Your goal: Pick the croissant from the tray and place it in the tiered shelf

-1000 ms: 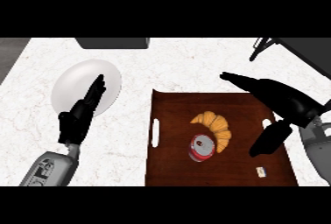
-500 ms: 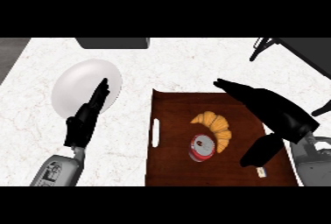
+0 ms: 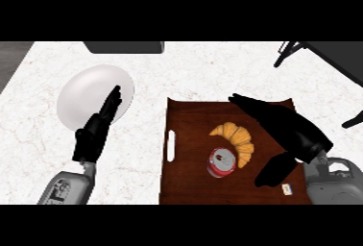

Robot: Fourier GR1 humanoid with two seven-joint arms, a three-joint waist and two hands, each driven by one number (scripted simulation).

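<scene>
Over the last second the right hand [image 3: 287, 132] has swung in from the tray's right edge toward its middle, and its fingers [image 3: 248, 103] now reach over the far part of the wood while the thumb [image 3: 273, 170] hangs lower, near the right rim. The hand is spread wide, fingers straight, holding nothing. The gap between fingers and thumb opens toward the croissant [image 3: 237, 139], which lies untouched just beside the hand, on its left, near the middle of the tray [image 3: 188, 178]. A small red and grey round object [image 3: 222, 162] sits touching or nearly touching the croissant's near end, so a closing grasp may brush it.

This looks like the approach step: the hand is lining up but has not yet come down around the pastry, and nothing has been lifted. The dark frame at the top right, probably the tiered shelf [image 3: 333, 57], stands well apart from the tray across the pale surface [image 3: 212, 72].

The left hand [image 3: 96, 134] has hardly moved and rests open, fingers straight, over the near edge of a white plate [image 3: 81, 93].
</scene>
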